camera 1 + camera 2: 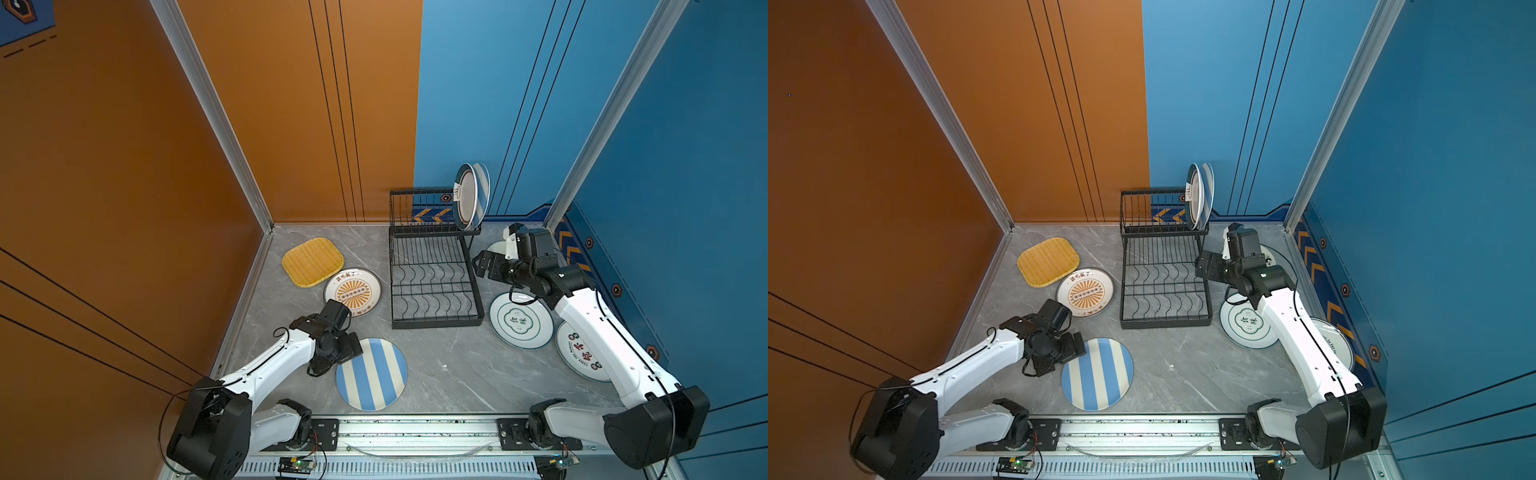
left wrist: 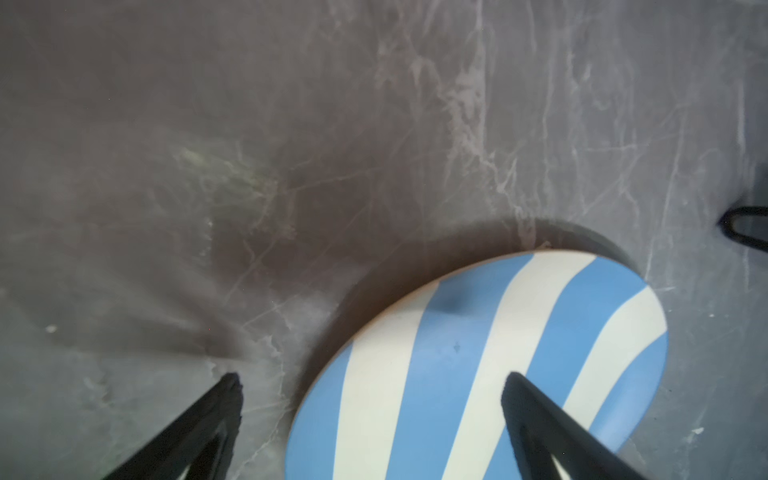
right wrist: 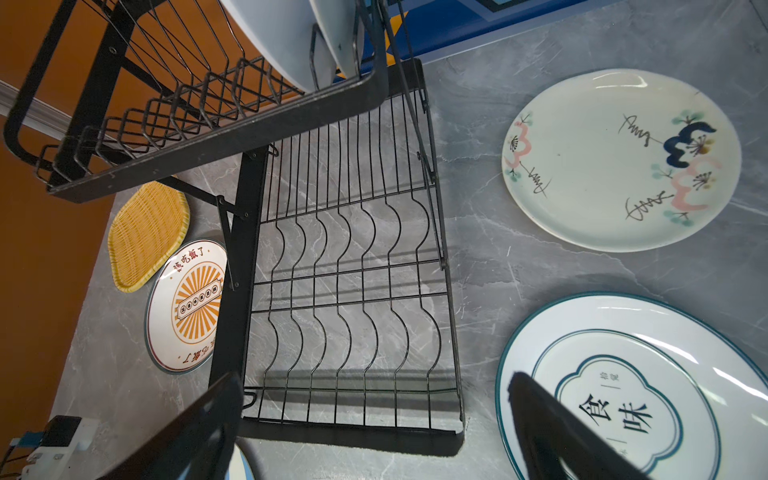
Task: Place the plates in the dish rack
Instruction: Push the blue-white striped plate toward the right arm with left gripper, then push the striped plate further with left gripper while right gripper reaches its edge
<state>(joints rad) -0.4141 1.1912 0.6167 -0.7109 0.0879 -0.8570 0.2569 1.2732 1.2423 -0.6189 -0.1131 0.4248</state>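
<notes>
Left pincer (image 2: pixel 372 377) spread astride the 10 o'clock rim of the round blue-and-cream striped plate (image 1: pixel 371 374), flat on the grey marbled tabletop (image 1: pixel 449 365) at 7 o'clock from the black wire dish rack (image 1: pixel 434 286): wedge one finger under the rim before closing.

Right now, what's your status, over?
Open and empty: left gripper, right gripper. Left straddles striped plate rim. Two plates upright in rack top; five flat on table. Lower slots unblocked.
</notes>
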